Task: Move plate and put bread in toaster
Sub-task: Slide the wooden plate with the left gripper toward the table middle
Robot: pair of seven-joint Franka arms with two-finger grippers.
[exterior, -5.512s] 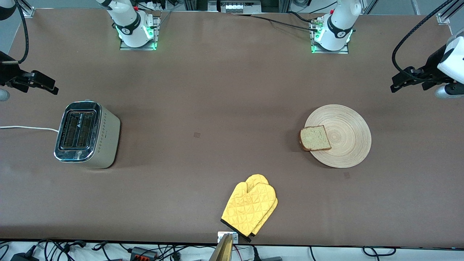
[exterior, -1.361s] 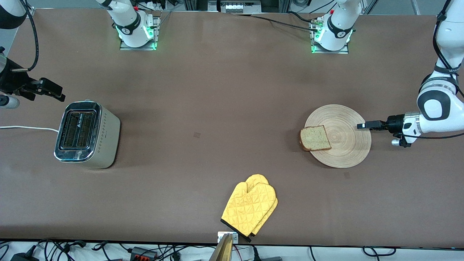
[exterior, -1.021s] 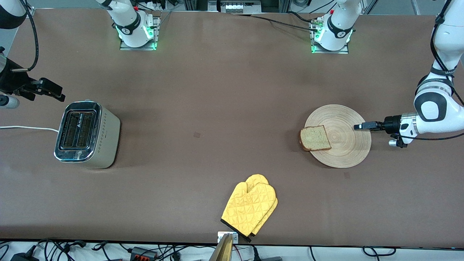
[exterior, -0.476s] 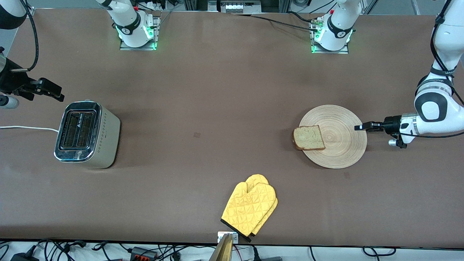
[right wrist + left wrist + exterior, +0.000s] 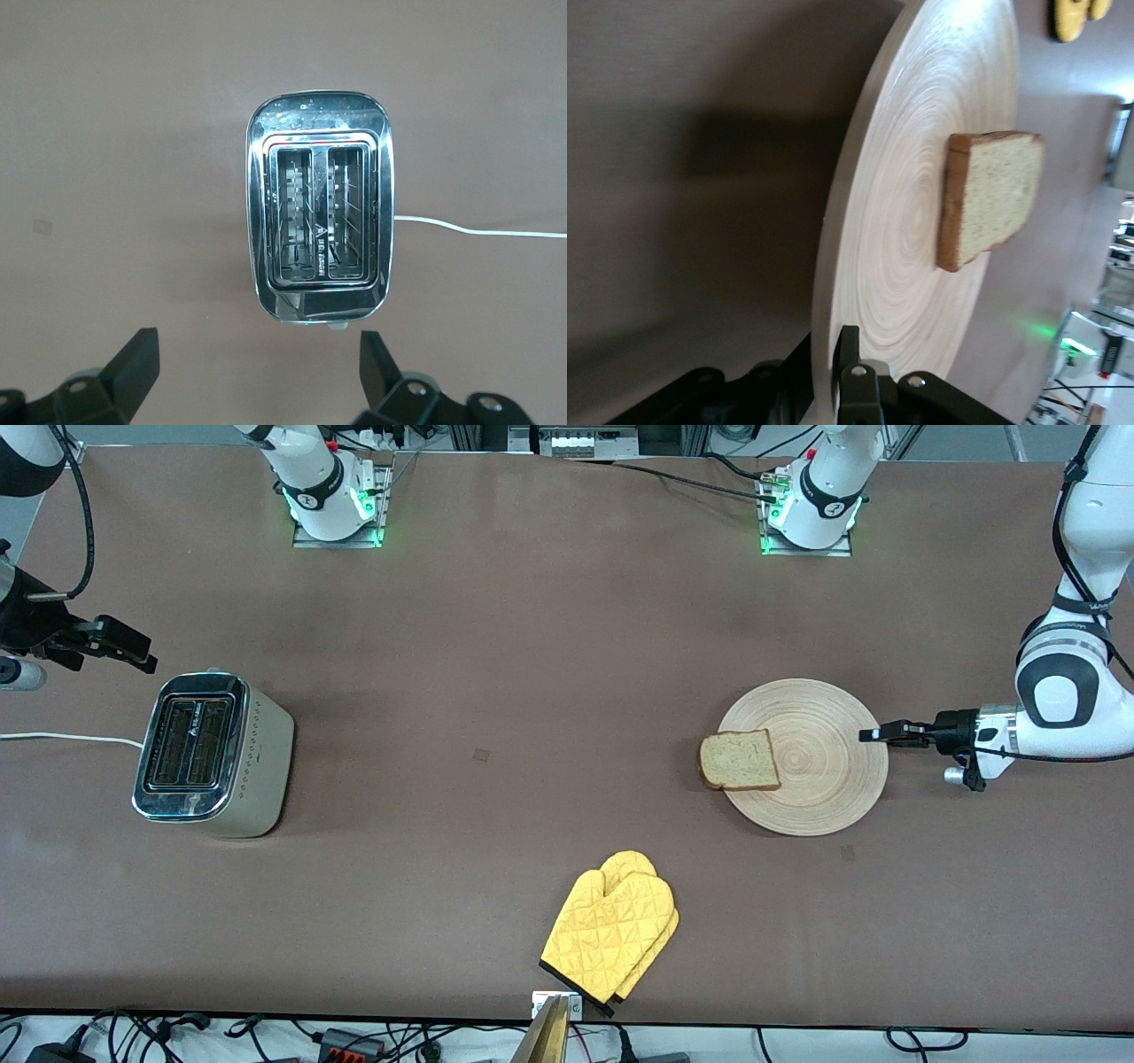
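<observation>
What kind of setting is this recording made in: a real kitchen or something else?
Most likely a robotics lab staged as a kitchen: a toaster, a wooden plate with bread and a yellow oven mitt sit on a bare brown table, with cables along its edge.

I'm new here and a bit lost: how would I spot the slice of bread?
Find the big round wooden plate toward the left arm's end of the table. The bread lies on its rim toward the toaster, overhanging slightly: a pale speckled square with brown crust.
</observation>
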